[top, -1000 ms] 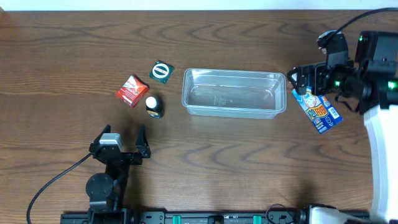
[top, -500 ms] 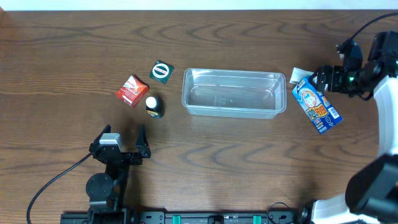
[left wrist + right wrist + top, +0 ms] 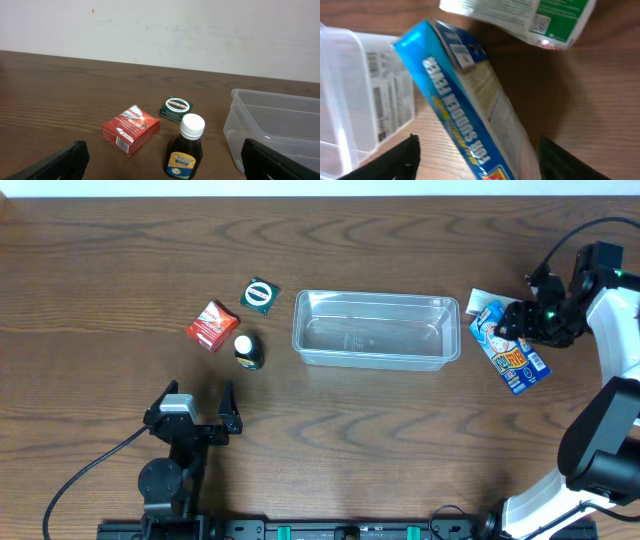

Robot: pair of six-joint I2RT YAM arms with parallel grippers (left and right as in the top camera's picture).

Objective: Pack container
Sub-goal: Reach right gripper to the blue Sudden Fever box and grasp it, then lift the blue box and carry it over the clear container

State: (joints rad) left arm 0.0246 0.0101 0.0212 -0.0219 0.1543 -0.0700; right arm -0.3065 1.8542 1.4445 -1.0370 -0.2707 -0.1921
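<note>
The clear plastic container [image 3: 375, 297] stands empty at the table's middle; its left end shows in the left wrist view [image 3: 270, 125]. A blue box [image 3: 512, 352] lies right of it, with a white-and-green packet [image 3: 483, 302] just above. My right gripper [image 3: 516, 321] is open over the box's upper end; in the right wrist view the blue box [image 3: 470, 107] lies between the spread fingers [image 3: 480, 162], with the packet [image 3: 530, 15] beyond. My left gripper [image 3: 200, 406] is open and empty, low on the left.
Left of the container lie a red box [image 3: 211, 326], a green packet [image 3: 260, 295] and a small dark bottle with a white cap [image 3: 247, 350]. The left wrist view shows the same red box [image 3: 131, 129], green packet [image 3: 176, 108] and bottle [image 3: 186, 150].
My right arm swung out to the right, then came back over the blue box with its wrist turned. The box has hardly moved. The left arm has not moved.
</note>
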